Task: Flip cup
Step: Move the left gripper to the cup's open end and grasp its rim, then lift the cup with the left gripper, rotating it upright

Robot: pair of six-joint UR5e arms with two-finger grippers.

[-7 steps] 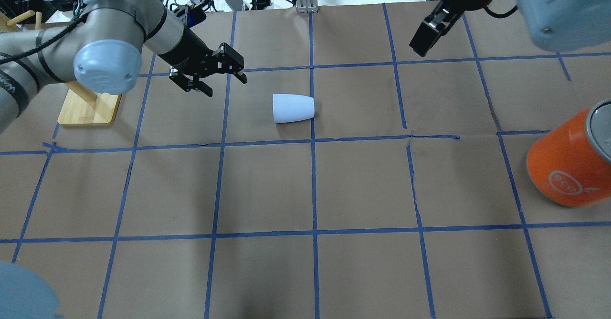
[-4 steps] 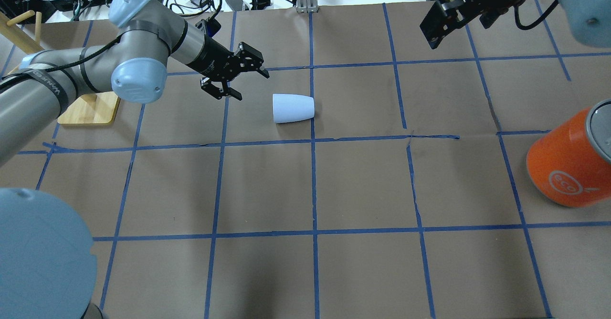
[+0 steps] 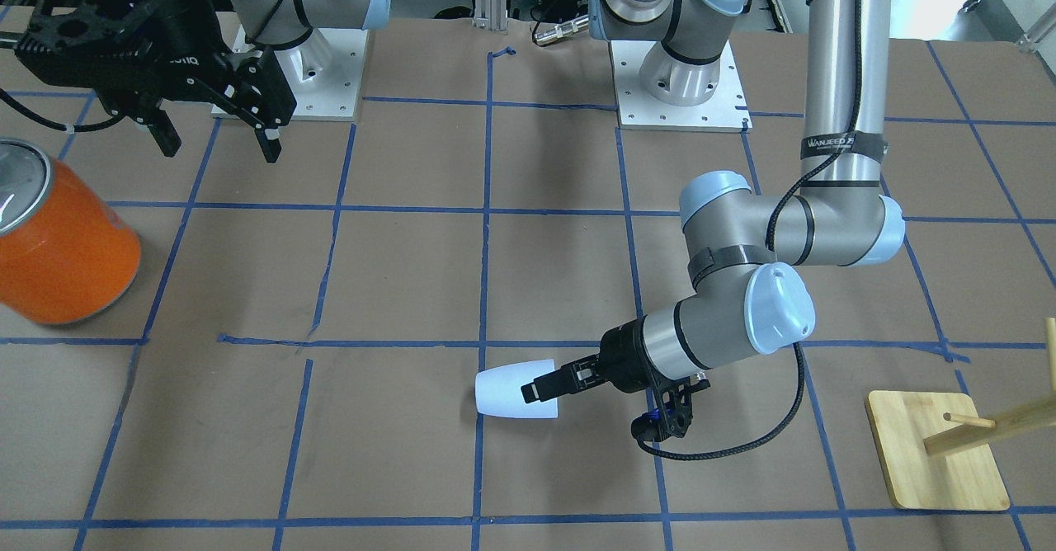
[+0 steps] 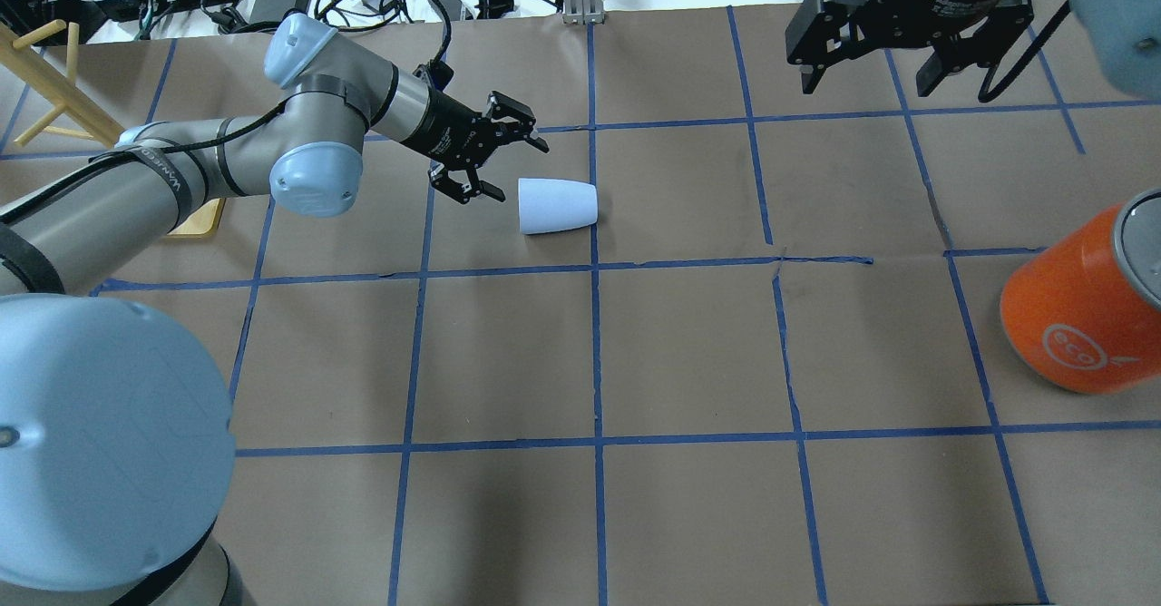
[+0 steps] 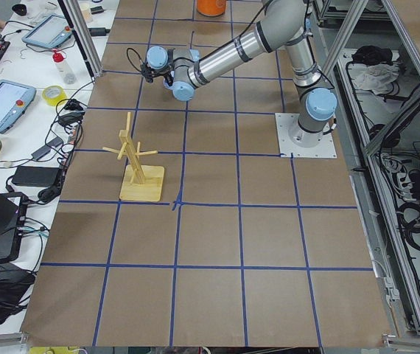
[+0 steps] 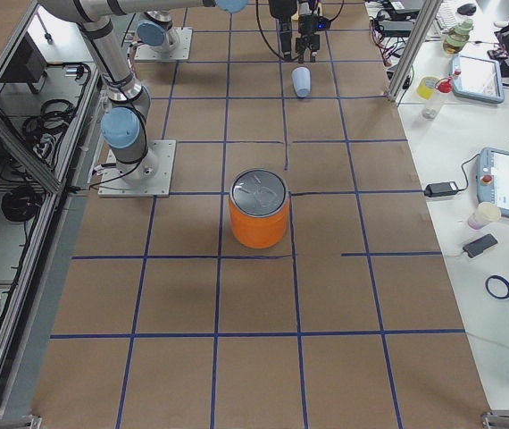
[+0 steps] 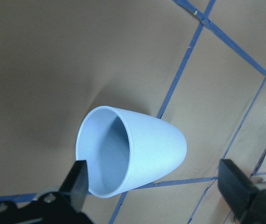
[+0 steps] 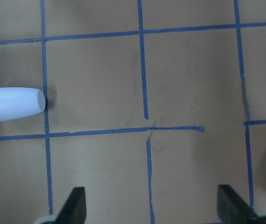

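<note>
front view: the cup (image 3: pixel 499 392) lies on its side, mouth toward my left gripper (image 3: pixel 540 388), which is spread open just beside it. overhead: its long axis runs left to right; the right gripper (image 4: pixel 893 75) is well apart. wrist view: the mouth is straight ahead.

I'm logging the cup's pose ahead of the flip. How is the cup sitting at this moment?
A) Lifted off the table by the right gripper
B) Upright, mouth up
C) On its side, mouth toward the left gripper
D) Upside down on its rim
C: the cup lies on its side, and its wide open end faces the open left gripper, whose wrist camera looks straight into the blue inside.
</note>
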